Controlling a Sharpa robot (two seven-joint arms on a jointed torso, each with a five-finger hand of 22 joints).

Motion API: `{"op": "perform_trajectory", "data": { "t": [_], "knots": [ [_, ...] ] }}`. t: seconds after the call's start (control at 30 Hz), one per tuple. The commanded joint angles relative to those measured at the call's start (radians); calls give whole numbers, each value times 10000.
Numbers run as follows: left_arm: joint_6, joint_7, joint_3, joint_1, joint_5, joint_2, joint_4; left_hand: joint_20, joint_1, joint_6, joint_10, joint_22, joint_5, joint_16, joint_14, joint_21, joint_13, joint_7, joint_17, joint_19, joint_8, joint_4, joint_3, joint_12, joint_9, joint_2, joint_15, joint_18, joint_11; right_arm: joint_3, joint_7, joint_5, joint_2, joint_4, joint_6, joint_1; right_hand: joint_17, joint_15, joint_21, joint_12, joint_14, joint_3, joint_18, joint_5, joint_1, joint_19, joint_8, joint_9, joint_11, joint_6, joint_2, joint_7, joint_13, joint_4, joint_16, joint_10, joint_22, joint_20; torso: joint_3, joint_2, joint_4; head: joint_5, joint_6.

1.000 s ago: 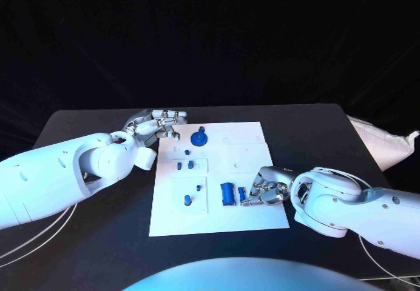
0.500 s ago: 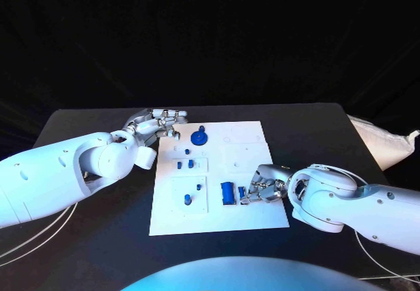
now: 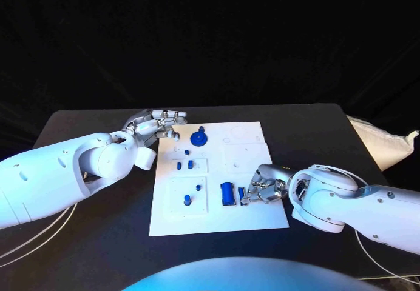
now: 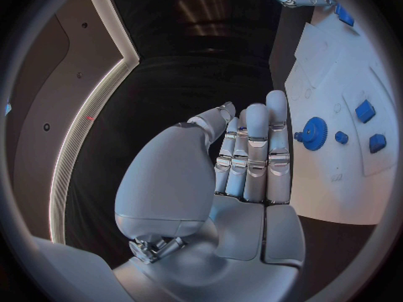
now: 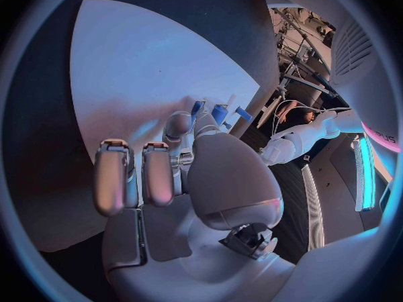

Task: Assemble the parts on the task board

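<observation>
Fingers of the right hand (image 3: 265, 189) curl over a small blue part (image 3: 241, 194) near the task board's (image 3: 254, 221) right edge, though whether they grip it I cannot tell. Left hand (image 3: 158, 125) rests part open, empty, off the board's far-left corner. The part looks light, rigid, slippery (pinch its sides).

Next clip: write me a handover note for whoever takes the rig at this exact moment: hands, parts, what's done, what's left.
Left hand: fingers straight and together, holding nothing, at the task board's far left corner.
Right hand: fingertips down at a small blue part by the board's right side; whether it grips is hard to tell.
Parts: blue gear at the far end, blue cylinder beside the right hand, small blue pieces mid-board, another nearer.
Done: most parts look seated in the board.
Left: not clear from here.
</observation>
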Motion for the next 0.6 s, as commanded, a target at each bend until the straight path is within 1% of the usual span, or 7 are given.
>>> {"op": "perform_trajectory", "data": {
  "t": [0.03, 0.13, 0.3, 0.4, 0.5, 0.57, 0.6],
  "knots": [
    [141, 92, -1, 3, 40, 39, -34, 44, -53, -67, -98, -21, 39, 29, -92, -46, -13, 43, -26, 52, 42, -4, -75, 44, -10, 81, 15, 107, 15, -14, 1286, 1634, -105, -124, -925, 126, -200, 54, -126, -600, 397, -104, -28, 98, 105, -142, -50, 27, 62, -240, 28, 71, -371, -11, -159, -233, -208, 31, -17, -45, 20, -54, 80],
    [81, 181, -14, -1, 106, 75, -81, 54, -120, -79, -120, -38, 34, 33, -106, -64, -16, 49, -45, 44, 46, 35, -111, 65, -10, 85, 27, 104, 24, -4, 2643, 3649, -188, -448, -1366, 480, -562, 138, -364, -1253, 313, -144, 54, 166, 307, -376, -198, -35, 163, -544, 112, 192, -803, -110, -455, -550, -584, 107, -57, -136, 35, -123, 165],
    [-135, 429, -38, -29, 246, 151, -143, 91, -340, -114, -179, -121, 22, -28, -242, -178, -19, 41, -130, -54, 60, 160, -291, 130, -8, 37, 63, 100, 28, 0, 4525, 6099, -125, -1223, -1628, 1010, -1483, 240, -963, -1454, 78, -218, 246, 156, 622, -918, -258, -108, 275, -833, 248, 316, -1007, -311, -1244, -895, -1474, 209, -124, -314, 77, -255, 303],
    [-366, 642, -45, -82, 347, 192, -166, 134, -420, -152, -208, -351, 21, -448, -684, -527, -14, 18, -391, -416, 85, 224, -494, 238, -7, 18, 80, 102, 16, 1, 5518, 7602, 71, -1850, -1586, 1226, -3432, 343, -2283, -1902, -538, -242, 610, 192, 932, -2053, -269, -167, 388, -1099, 380, 439, -1435, -517, -3040, -1390, -3311, 299, -167, -451, 92, -307, 400],
    [-653, 859, -48, -133, 467, 245, -193, 191, -364, -209, -273, -845, 23, -1584, -1355, -1249, -44, -6, -1001, -1164, 111, 246, -649, 310, -11, 66, 168, 108, 43, 1, 6325, 8861, 386, -2529, -1382, 1354, -6001, 554, -4563, -2683, -1626, -268, 1058, 123, 1207, -3713, -290, -260, 631, -1432, 541, 643, -2230, -668, -5835, -2074, -6004, 488, -199, -583, 81, -335, 530],
    [-792, 965, -49, -155, 533, 293, -228, 320, -340, -287, -366, -1205, 27, -2516, -1784, -1765, -107, 1, -1458, -1725, 95, 279, -673, 263, -19, 96, 253, 40, 124, 2, 6724, 9462, 615, -2943, -1215, 1398, -6398, 696, -5263, -3180, -1889, -277, 1064, 8, 1384, -3869, -275, -324, 772, -1542, 643, 763, -2843, -766, -6635, -2405, -6459, 626, -214, -656, 74, -337, 585],
    [-844, 1013, -50, -166, 559, 323, -257, 374, -338, -339, -427, -1414, 35, -3090, -2109, -2070, -150, 8, -1721, -2076, 77, 307, -663, 211, -24, 108, 404, 22, 154, 3, 6935, 9755, 752, -3172, -1138, 1415, -6628, 789, -5647, -3477, -2094, -256, 1053, -100, 1501, -3959, -276, -361, 842, -1587, 713, 834, -3205, -827, -7103, -2610, -6711, 706, -221, -693, 67, -343, 718]
  ]
}}
